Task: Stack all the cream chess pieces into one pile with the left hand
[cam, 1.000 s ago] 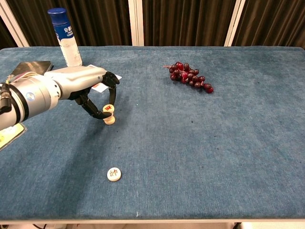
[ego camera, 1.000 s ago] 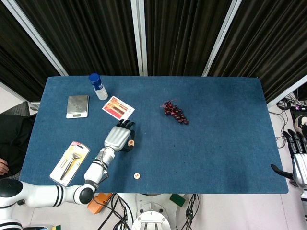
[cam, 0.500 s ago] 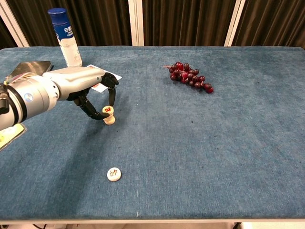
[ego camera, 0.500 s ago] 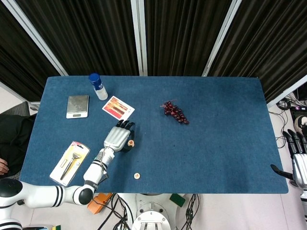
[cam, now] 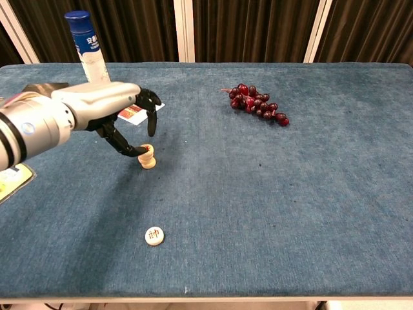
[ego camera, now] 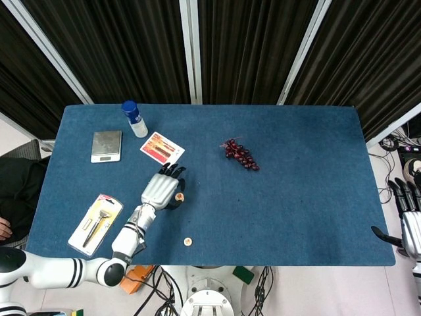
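A small pile of two cream chess pieces stands on the blue table left of centre, and shows in the head view as a pile by my fingertips. A single cream piece lies flat near the front edge, also visible from the head as a lone piece. My left hand hovers just left of and above the pile with fingers spread and raised. Its thumb tip is at the pile's side and holds nothing. My right hand hangs off the table's right edge, fingers extended and empty.
A bunch of dark red grapes lies at centre right. A blue-capped bottle, a silver scale and a flat printed card sit at the back left. A packaged tool lies near the front left edge.
My left hand has barely moved, its thumb tip still at the pile. The lone piece and the right hand have not moved.
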